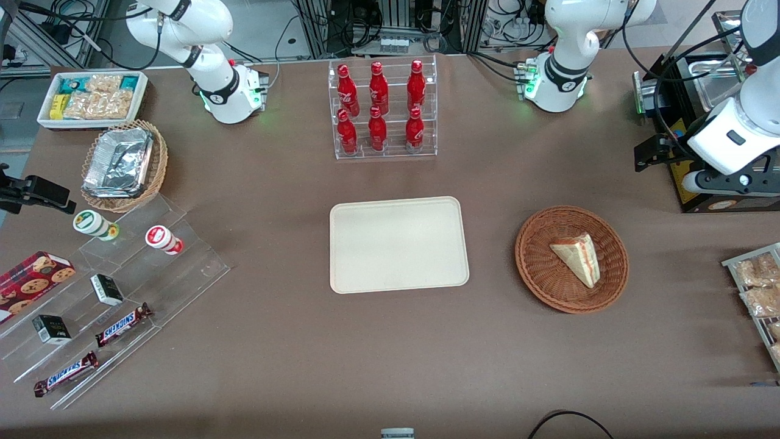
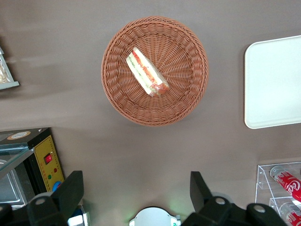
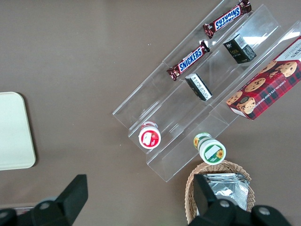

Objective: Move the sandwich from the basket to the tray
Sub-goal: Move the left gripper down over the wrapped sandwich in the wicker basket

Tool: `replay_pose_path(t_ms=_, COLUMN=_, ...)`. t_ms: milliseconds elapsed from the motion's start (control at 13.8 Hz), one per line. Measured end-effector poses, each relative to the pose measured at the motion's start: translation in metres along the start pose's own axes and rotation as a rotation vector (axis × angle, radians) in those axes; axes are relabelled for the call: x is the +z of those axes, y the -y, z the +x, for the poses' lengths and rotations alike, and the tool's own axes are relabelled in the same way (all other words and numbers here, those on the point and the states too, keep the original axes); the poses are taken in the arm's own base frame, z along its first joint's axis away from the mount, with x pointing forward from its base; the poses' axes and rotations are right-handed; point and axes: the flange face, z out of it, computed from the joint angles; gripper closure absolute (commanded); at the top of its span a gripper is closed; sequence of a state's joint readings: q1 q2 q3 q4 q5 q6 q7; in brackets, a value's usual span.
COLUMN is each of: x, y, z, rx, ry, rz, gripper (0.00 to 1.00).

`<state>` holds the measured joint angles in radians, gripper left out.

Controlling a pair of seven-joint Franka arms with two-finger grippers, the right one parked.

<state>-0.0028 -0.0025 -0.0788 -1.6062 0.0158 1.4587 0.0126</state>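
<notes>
Sandwich (image 1: 577,257) seen lying in round wicker basket (image 1: 536,268); gripper (image 2: 136,193) held high above table w/ jaws spread wide, nothing held or touched.

Basket taken as landmark: sandwich is laid inside it, slightly off-centre, as a pale triangular wedge w/ red, orange & green filling shown along its cut edge in wrist view. Gripper is raised over bare brown table beside basket, farther from front camera than basket, well clear of rim; both dark fingers (image 2: 70,190) are seen set far apart, approx. as wide as basket itself looks from there. Cream tray (image 1: 399,244) is set flat beside basket, toward parked arm's end, w/ a strip of table between them. Red bottles rack (image 1: 384,110) is stood farther from front camera than basket.
</notes>
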Motion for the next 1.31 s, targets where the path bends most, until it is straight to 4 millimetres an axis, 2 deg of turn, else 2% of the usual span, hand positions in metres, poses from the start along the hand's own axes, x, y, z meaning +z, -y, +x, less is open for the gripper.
replay_pose_path(t_ms=290, x=0.004, y=0.000, z=0.002, rx=0.001, ry=0.006, rz=0.000, gripper=0.00)
replay_pose_path(t_ms=435, x=0.018, y=-0.001, z=0.010, rx=0.002, ry=0.023, rz=-0.002, gripper=0.00)
replay_pose_path(t_ms=581, x=0.046, y=-0.001, z=0.024, rx=0.004, ry=0.013, rz=-0.003, gripper=0.00)
replay_pose_path(t_ms=871, x=0.126, y=-0.003, z=0.045, rx=0.008, ry=-0.041, rz=-0.005, gripper=0.00)
replay_pose_path(t_ms=1089, x=0.175, y=-0.004, z=0.048, rx=-0.003, ry=-0.088, rz=-0.006, gripper=0.00)
replay_pose_path(t_ms=1306, x=0.215, y=-0.005, z=0.045, rx=-0.047, ry=-0.138, rz=-0.010, gripper=0.00)
